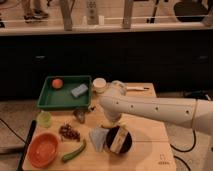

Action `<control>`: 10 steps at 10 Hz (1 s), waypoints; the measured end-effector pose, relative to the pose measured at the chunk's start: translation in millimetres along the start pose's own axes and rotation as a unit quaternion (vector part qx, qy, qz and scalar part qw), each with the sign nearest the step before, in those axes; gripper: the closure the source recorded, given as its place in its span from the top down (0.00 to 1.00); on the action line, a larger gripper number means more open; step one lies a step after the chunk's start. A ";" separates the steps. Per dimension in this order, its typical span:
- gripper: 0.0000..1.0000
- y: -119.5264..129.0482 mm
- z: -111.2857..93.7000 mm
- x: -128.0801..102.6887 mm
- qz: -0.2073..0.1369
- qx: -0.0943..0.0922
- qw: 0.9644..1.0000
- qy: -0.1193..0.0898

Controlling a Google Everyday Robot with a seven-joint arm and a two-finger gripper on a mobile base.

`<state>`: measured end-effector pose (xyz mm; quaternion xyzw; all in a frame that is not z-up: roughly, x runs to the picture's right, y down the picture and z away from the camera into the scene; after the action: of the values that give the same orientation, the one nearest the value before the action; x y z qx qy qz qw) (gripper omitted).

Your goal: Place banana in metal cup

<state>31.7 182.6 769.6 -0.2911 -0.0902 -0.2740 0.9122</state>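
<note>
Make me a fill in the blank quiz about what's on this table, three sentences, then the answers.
1. The gripper is above the banana, between the metal cup and the ____ bowl with the block.
2. The sponge lies in the ____ tray.
3. The pod lies just right of the ____ bowl.
Missing words: dark; green; orange.
</note>
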 end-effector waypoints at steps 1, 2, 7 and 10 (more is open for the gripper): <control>0.05 0.1 -1.0 -0.9 -0.002 -0.001 1.000 0.002; 0.05 -0.2 -2.1 -2.8 -0.003 -0.003 1.000 0.003; 0.00 -14.5 -4.2 -21.5 0.000 0.002 1.000 0.005; 0.20 -17.7 -0.5 -16.5 0.014 -0.001 1.000 0.004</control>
<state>8.2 177.6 772.4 -0.2924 -0.0824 -0.2627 0.9158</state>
